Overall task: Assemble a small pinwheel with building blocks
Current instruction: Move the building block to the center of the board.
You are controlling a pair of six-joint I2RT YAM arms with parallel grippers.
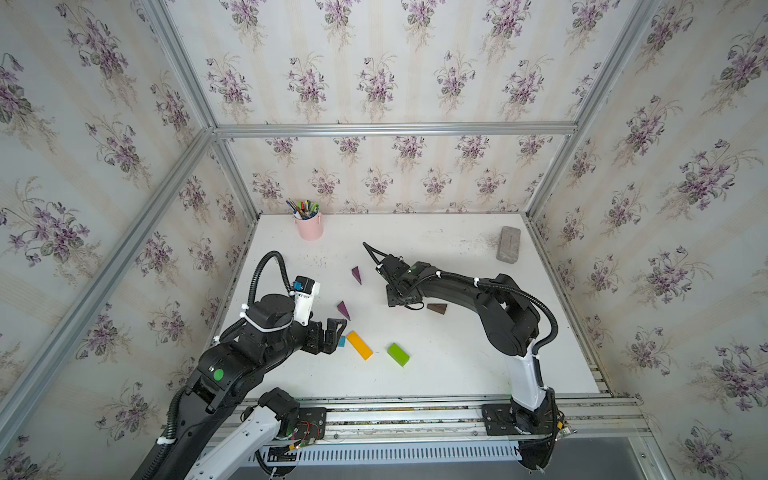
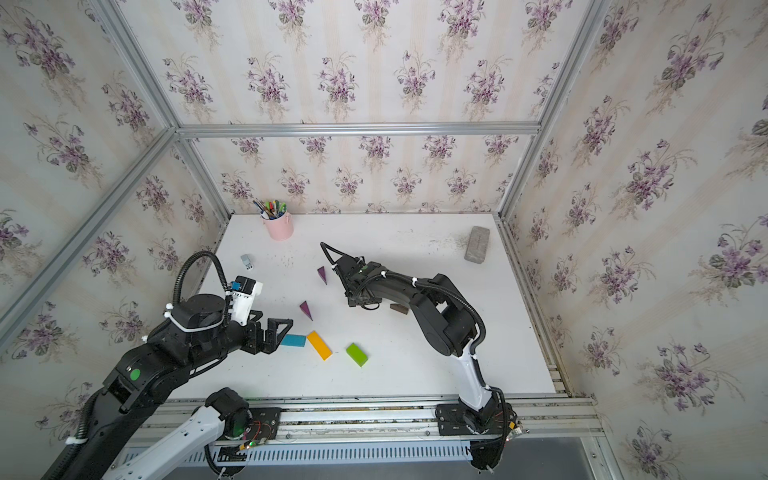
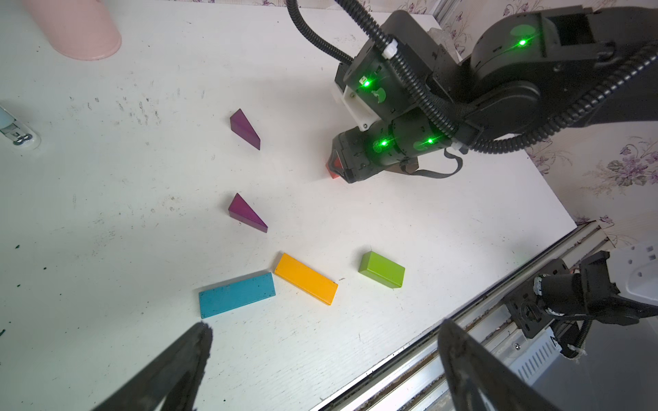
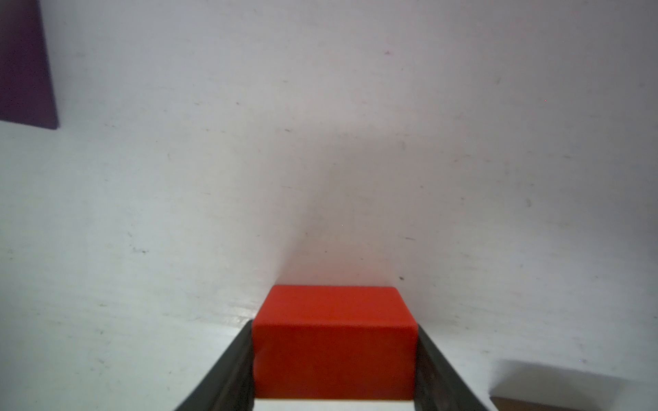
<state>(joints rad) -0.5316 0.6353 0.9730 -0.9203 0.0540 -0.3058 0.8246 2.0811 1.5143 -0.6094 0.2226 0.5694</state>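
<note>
White tabletop point(image 1: 449, 365): right claw point(image 4: 334, 325) grips red block point(image 4: 333, 306)

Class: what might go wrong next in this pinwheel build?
1. The right hand grips the red rectangular block; the dark brown triangular wedge lies close beside it and could get knocked.
2. The open left hand may nudge the blue rectangular bar into the nearby yellow rectangular bar.
</note>
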